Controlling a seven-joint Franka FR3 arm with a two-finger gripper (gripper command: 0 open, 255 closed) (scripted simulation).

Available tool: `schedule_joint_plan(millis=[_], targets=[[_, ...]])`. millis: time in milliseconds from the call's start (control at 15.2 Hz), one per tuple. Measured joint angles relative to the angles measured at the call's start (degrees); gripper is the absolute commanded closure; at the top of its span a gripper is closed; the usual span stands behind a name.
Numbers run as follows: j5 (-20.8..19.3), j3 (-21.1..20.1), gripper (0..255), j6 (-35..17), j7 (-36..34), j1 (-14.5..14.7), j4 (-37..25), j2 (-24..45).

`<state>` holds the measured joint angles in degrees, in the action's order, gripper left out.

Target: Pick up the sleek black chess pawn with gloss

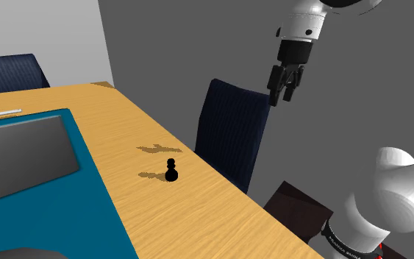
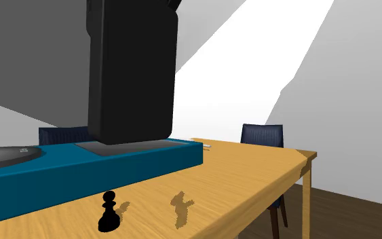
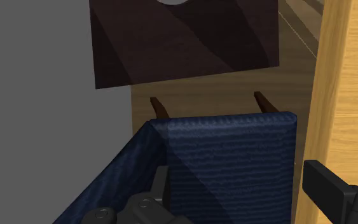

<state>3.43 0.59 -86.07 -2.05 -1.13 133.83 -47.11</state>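
Closest to me bulges the white arm (image 1: 400, 190), rising to its black fingers (image 3: 327, 188), which hang in the air above a navy chair (image 1: 231, 132) tucked against the table (image 1: 205, 210). The 2 fingers stand apart with nothing between them. The glossy black pawn (image 1: 171, 171) stands upright on the bare wood, between a teal mat (image 1: 98, 184) and the table's edge, well apart from the fingers and lower down. 1 more navy chair (image 1: 10, 73) sits at the far side.
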Motion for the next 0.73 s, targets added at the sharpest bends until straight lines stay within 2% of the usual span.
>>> schedule_joint_plan(millis=[198,726], targets=[[0.6,-1.4,0,-1.2,-1.0,0.5,0.1,0.8],[4.4,-11.5,0,-10.0,-8.8,3.6,-1.0,8.6]])
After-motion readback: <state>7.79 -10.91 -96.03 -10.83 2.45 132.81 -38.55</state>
